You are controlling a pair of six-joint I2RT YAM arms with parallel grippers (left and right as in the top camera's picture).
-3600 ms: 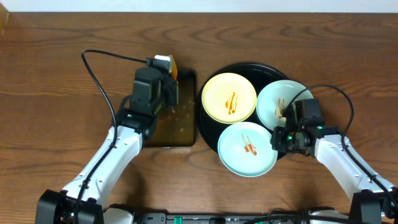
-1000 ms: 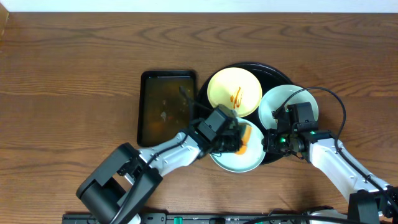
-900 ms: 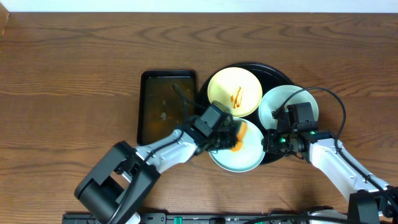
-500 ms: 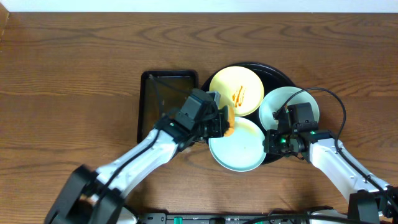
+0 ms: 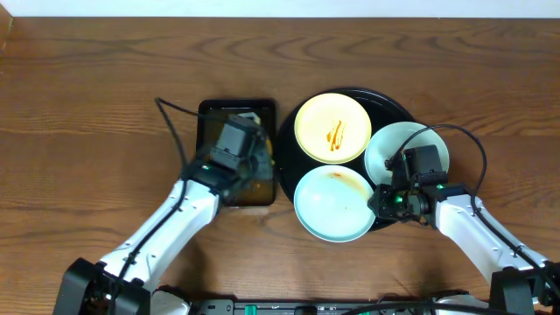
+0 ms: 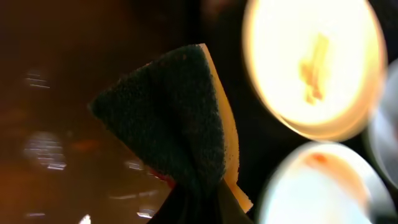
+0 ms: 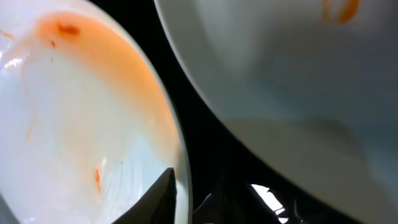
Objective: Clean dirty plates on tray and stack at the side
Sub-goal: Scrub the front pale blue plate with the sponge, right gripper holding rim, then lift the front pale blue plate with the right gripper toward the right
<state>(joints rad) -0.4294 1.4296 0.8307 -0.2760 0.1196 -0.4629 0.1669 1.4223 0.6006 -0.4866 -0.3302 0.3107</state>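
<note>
The black tray [image 5: 385, 103] holds three plates. The yellow plate [image 5: 332, 129] at the back has orange sauce streaks. It also shows in the left wrist view [image 6: 311, 68]. The front mint plate [image 5: 333, 203] shows only a faint orange smear [image 7: 74, 112]. The right mint plate [image 5: 404, 144] is partly under my right arm. My right gripper [image 5: 383, 203] is closing on the front mint plate's right rim, one finger [image 7: 158, 196] inside it. My left gripper [image 5: 252, 164] is shut on a green-and-yellow sponge [image 6: 180, 124] over the basin.
The rectangular black basin [image 5: 208, 109] of brownish water stands just left of the tray; the water shows in the left wrist view [image 6: 62, 93]. Bare wooden table [image 5: 87, 87] lies to the left, behind and in front.
My left gripper has carried the sponge off the front mint plate and left, over the basin. That plate's sauce streaks are now a faint smear. The right gripper has opened a little and is closing again.
</note>
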